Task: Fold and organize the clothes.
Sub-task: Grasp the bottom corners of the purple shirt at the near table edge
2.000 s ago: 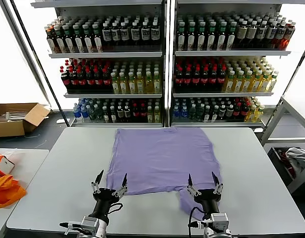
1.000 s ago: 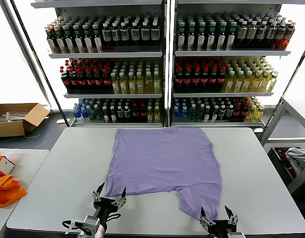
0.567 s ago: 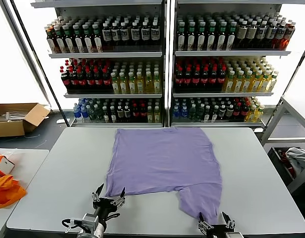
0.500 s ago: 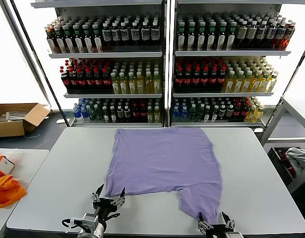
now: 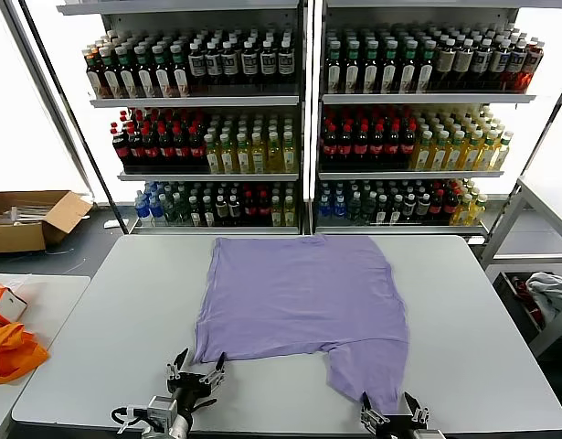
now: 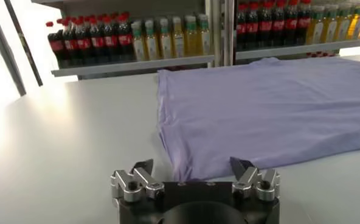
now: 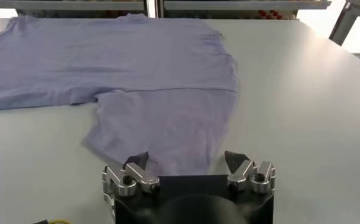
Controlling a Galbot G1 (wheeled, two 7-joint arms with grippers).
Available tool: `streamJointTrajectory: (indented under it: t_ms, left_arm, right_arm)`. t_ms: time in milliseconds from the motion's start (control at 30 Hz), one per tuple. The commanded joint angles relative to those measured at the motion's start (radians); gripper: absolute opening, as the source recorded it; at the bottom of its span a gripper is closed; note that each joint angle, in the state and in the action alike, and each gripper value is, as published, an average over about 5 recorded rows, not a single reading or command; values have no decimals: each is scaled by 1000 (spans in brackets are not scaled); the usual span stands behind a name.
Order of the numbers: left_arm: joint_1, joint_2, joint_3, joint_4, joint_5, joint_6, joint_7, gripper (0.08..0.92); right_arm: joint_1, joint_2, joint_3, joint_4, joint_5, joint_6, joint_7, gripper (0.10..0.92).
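Lavender T-shirt [image 5: 303, 306] lies flat mid-tabletop [image 5: 116, 320], one flap trailing toward the near edge. Left end effector [image 5: 195, 377] at the near-left hem corner, right end effector [image 5: 391, 412] at the flap: both open, empty. Step: reaching to pinch. Next: lower onto cloth edges, close together.

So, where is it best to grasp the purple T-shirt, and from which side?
Probably at its near edge. The T-shirt lies flat, so only the rim offers fabric to pinch. The left gripper faces the near-left corner, the right gripper the protruding flap; both could come in low from the robot's side.
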Motion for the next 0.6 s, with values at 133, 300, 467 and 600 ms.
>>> streamJointTrajectory:
  t_ms: [133,300,467,600]
  left_arm:
    - [1,2,15,14,-6,8,1,550]
    - [1,0,18,13,-4,8,1,411]
    - [1,1,18,15,-3,4,5,264]
    - [-3,-1,14,12,-5,-13,4,153]
  right_arm:
    - [-5,0,-2,-5,1,7,-1,555]
    - [-7,4,-3,-4,-15,15,-7,408]
    - [-3,8,-7,-16,-29,33,-15,260]
    - [9,14,-5,-27,-32,50,-23,151]
